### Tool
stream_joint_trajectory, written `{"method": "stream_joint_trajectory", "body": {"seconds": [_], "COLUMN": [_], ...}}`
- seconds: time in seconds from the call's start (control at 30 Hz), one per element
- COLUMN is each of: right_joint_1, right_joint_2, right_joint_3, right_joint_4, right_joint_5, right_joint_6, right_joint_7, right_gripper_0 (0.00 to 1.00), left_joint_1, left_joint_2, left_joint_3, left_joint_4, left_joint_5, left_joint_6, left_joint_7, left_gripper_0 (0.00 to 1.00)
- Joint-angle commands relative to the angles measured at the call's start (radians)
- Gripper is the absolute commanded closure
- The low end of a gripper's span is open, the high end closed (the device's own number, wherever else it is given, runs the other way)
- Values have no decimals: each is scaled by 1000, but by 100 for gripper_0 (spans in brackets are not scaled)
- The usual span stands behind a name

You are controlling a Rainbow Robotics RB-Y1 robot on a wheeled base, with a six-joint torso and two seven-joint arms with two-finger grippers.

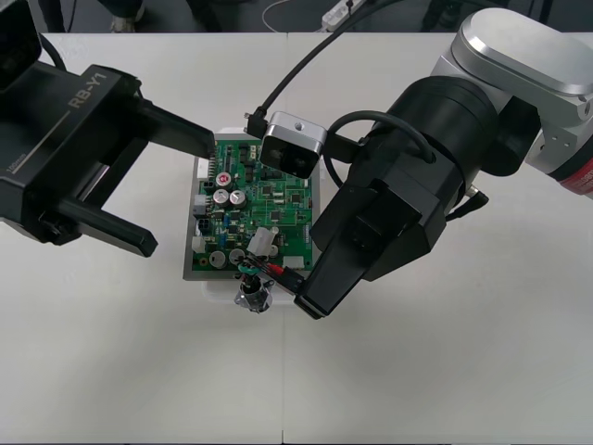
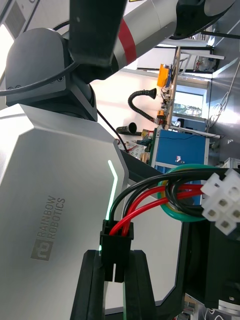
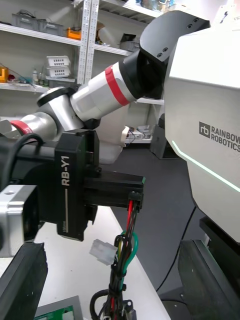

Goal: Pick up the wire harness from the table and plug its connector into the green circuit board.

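The green circuit board (image 1: 264, 199) lies on its white base mid-table. My right gripper (image 1: 309, 298) hangs over the board's front edge, shut on the harness's small black plug (image 1: 293, 277). In the right wrist view the fingers (image 2: 92, 285) pinch that plug (image 2: 116, 245), and red, black and green wires (image 2: 150, 200) loop away from it. The wires (image 1: 262, 269) run to the round metal socket (image 1: 252, 298) just off the board's front edge. My left gripper (image 1: 178, 191) is open at the board's left side. The left wrist view has the plug (image 3: 134, 197) in the right gripper, wires (image 3: 125, 250) hanging below.
A white connector block (image 1: 259, 241) hangs above the board among the wires, also seen in the wrist views (image 2: 222, 200) (image 3: 102, 248). The right arm's wrist camera (image 1: 292, 144) hangs over the board's far part. Bare table (image 1: 417, 371) lies in front and to the right.
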Motion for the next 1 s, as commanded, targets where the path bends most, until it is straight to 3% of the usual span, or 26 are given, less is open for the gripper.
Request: {"method": "stream_joint_trajectory", "body": {"seconds": [0.03, 1.0], "right_joint_1": [-53, -53], "right_joint_2": [-27, -27], "right_joint_3": [9, 9], "right_joint_4": [-29, -29], "right_joint_5": [-16, -16], "right_joint_6": [-4, -4], "right_joint_7": [3, 3], "right_gripper_0": [100, 100], "left_joint_1": [7, 7], "left_joint_2": [39, -54], "left_joint_3": [-46, -118], "left_joint_4": [-41, -124], "left_joint_5": [-5, -95], "left_joint_6": [-26, -26], "left_joint_7": [-38, -40], "left_gripper_0": [24, 24]}}
